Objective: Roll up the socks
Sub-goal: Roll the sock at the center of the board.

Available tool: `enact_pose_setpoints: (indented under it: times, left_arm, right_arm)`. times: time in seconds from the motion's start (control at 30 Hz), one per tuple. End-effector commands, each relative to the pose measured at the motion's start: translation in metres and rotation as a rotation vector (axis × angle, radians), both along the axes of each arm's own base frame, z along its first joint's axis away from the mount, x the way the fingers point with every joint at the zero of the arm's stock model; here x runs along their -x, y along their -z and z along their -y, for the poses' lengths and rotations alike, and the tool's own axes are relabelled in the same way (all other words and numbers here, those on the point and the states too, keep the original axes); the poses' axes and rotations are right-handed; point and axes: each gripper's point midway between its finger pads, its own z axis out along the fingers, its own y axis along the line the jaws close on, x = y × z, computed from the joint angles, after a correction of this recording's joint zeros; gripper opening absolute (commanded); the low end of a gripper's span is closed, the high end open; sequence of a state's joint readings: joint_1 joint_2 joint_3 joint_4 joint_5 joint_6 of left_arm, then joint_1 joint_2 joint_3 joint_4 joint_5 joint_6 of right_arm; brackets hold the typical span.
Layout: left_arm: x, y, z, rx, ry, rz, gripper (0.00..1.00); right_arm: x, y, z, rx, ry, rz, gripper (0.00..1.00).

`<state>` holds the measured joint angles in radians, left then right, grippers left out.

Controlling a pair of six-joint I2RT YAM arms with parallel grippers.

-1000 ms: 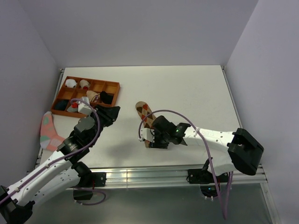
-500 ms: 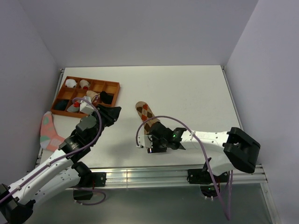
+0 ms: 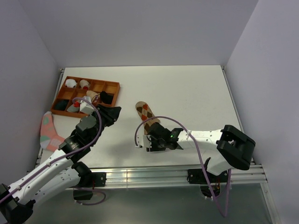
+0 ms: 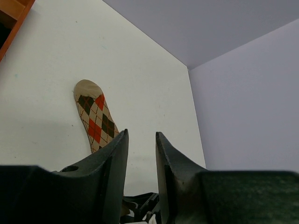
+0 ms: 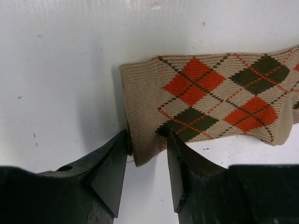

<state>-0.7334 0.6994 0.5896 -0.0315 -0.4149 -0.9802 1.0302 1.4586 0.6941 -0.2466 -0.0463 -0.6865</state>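
No writing, label, brand, number or sign can be read in any view; nothing legible shows on any object or surface.

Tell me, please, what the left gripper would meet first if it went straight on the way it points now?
Probably the grey wall beyond the table, directly ahead of the left gripper; depth is unclear.

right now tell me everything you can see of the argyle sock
The argyle sock is tan ribbed knit with red-orange and dark olive diamonds crossed by thin red lines. It lies flat and stretched out on the white table, its rounded end pointing away from the arm bases. Its near corner sits between the fingers of the right end effector, which are closing on it. One edge curls up slightly. The left end effector is apart from it.
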Motion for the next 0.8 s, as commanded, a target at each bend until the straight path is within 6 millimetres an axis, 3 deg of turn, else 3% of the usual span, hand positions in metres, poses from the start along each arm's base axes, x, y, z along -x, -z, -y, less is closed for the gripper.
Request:
enact_pose_setpoints:
  times: [0.0,0.2,0.33,0.6,0.77]
  left_arm:
    - [-0.001,-0.002,0.003,-0.011,0.017,0.018,0.35]
    - [-0.005,0.008,0.011,-0.005,0.033,0.008,0.34]
    - [-0.006,0.017,0.015,-0.004,0.046,0.005,0.32]
    - [-0.008,0.02,0.014,-0.008,0.041,0.028,0.26]
    - [-0.009,0.028,0.015,-0.019,0.038,0.043,0.22]
  right_arm:
    - [-0.001,0.003,-0.005,-0.016,-0.004,0.015,0.46]
    - [0.006,0.009,-0.005,-0.011,-0.006,-0.025,0.4]
    - [0.011,0.01,-0.006,-0.004,-0.021,-0.076,0.27]
    - [0.025,-0.01,-0.002,-0.041,-0.045,-0.32,0.23]
    - [0.024,-0.019,-0.001,-0.087,-0.022,-0.495,0.22]
